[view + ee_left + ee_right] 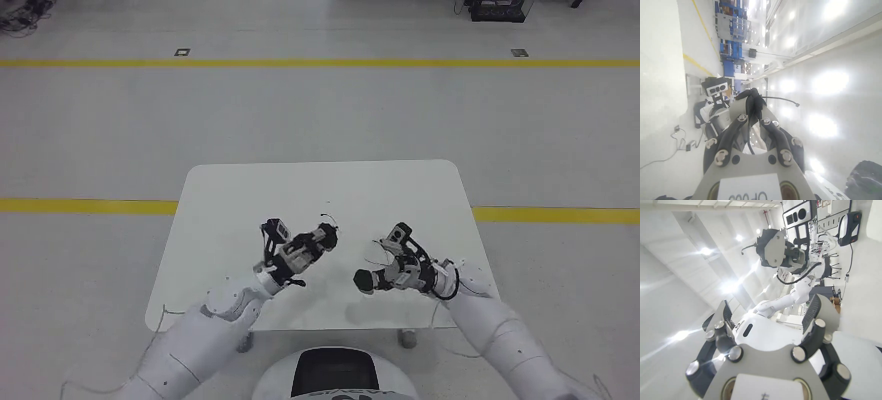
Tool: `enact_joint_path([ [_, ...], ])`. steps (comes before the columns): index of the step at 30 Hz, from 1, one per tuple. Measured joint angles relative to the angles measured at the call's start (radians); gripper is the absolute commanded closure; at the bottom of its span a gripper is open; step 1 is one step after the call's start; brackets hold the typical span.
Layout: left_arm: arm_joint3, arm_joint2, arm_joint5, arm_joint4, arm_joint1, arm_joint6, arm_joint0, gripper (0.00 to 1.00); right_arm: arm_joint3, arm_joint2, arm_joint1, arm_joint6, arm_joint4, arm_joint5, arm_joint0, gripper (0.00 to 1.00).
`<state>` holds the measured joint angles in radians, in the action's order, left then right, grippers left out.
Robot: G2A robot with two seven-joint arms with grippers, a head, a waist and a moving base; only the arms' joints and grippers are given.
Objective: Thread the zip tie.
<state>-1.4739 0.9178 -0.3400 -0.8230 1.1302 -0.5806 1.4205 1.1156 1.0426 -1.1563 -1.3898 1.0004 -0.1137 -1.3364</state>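
A thin black zip tie (780, 98) sticks out from between the fingertips of my left gripper (753, 96), which is shut on it; its free end with the small head curves away into open air. From above, the left gripper (328, 237) is held over the middle of the white table (320, 180), the zip tie (325, 218) pointing toward the far edge. My right gripper (768, 311) is open with nothing between its ribbed pads (810, 311). It hangs over the table's near right part (364, 282), a short gap from the left gripper (772, 249) and the zip tie (748, 247).
The table top is bare white with rounded corners. Both grippers are raised above it. Grey floor with yellow lines (320, 63) surrounds the table.
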Motion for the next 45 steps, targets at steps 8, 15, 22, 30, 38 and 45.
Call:
enact_joint_path([
  [8, 0.049, -0.006, 0.000, -0.107, 0.014, -0.181, -0.014, 1.00, 0.004, -0.031, 0.010, 0.000, 0.047, 0.016, 0.007, 0.00],
  [15, 0.032, -0.011, 0.027, -0.204, 0.026, -0.196, 0.000, 1.00, 0.003, -0.025, 0.005, 0.014, 0.090, 0.034, 0.001, 0.00],
  [22, 0.095, -0.033, 0.024, -0.507, 0.054, -0.369, -0.002, 1.00, 0.006, -0.039, -0.003, 0.000, 0.220, 0.076, -0.004, 0.00],
  [30, 0.150, -0.049, 0.016, -0.563, 0.073, -0.477, -0.022, 1.00, 0.018, -0.068, -0.001, 0.000, 0.264, 0.115, 0.006, 0.00],
  [38, 0.134, -0.047, 0.051, -0.568, 0.074, -0.485, -0.015, 1.00, 0.040, -0.060, -0.002, 0.040, 0.263, 0.113, -0.004, 0.00],
  [45, 0.146, -0.051, 0.067, -0.541, 0.079, -0.532, -0.013, 1.00, 0.066, -0.039, -0.002, 0.029, 0.243, 0.093, -0.016, 0.00],
])
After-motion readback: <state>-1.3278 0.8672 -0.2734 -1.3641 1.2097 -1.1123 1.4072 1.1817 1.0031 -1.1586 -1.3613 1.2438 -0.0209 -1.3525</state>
